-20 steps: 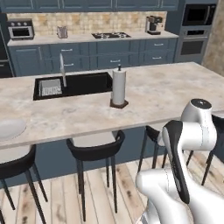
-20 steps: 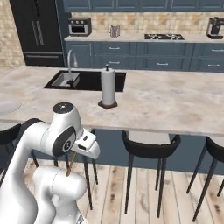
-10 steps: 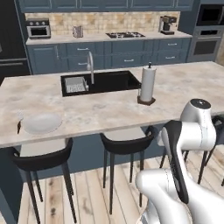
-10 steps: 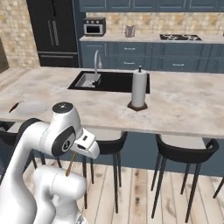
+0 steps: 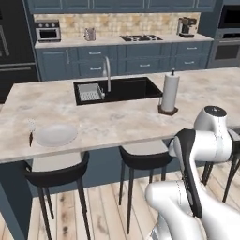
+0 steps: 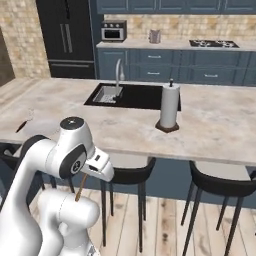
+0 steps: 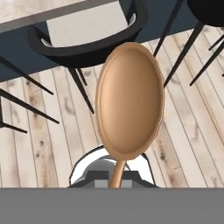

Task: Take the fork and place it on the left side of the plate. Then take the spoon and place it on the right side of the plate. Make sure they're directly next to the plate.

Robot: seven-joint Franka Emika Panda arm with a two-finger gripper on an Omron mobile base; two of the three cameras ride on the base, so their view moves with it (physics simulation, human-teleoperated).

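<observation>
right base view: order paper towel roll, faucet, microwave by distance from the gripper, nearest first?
From the gripper, shut on the spoon:
1. Paper towel roll, on the island's right part.
2. Faucet, behind the sink.
3. Microwave, on the back counter.

The spoon [image 7: 130, 103] is smooth orange-brown wood with a soft satin sheen, while the plate [image 5: 56, 135] on the left of the counter [image 5: 117, 117] looks like matt white ceramic. The counter is polished, veined pale stone — the floor [image 7: 52, 144] is light wooden planks with visible grain. The stools [image 5: 58, 176] have dark, matt seats and thin legs — the faucet [image 5: 107, 71] at the far sink is brushed metal.
</observation>
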